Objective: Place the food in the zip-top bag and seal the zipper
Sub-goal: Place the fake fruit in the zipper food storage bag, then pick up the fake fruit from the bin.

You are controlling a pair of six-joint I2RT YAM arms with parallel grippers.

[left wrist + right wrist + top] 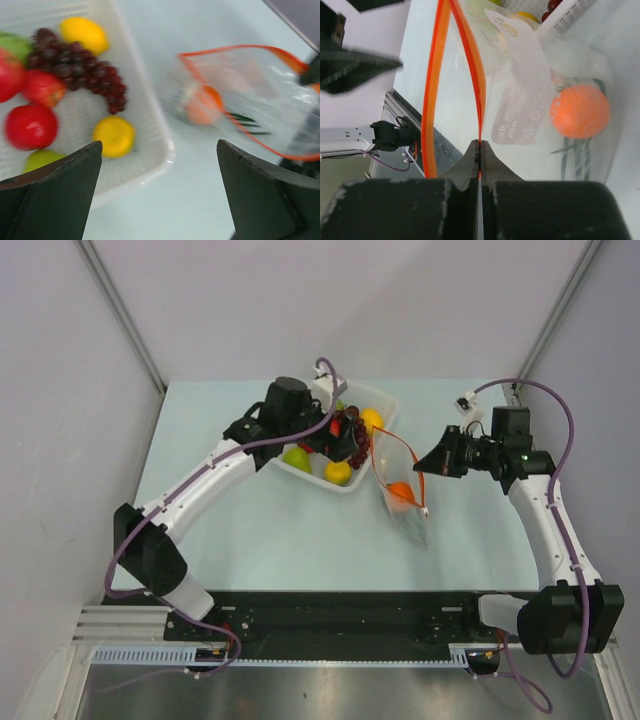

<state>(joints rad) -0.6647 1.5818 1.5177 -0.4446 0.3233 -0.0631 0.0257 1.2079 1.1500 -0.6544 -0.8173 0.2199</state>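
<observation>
Your left gripper (pixel 159 150), jaws wide, above tray (pixel 145 115): centre on one apple (pixel 31 126). Your right gripper (pixel 479 147), clamped on zipper (pixel 432 100): hold bag (pixel 520 100) mouth open.

On the table (pixel 250 540), a tray (pixel 388 408) sits toward the far middle, holding a grape bunch (pixel 352 435), apples (pixel 30 125) and a lemon (pixel 85 34). Just right of the tray lies the zip-top bag (pixel 392 455), with an orange (pixel 400 491) inside it.
</observation>
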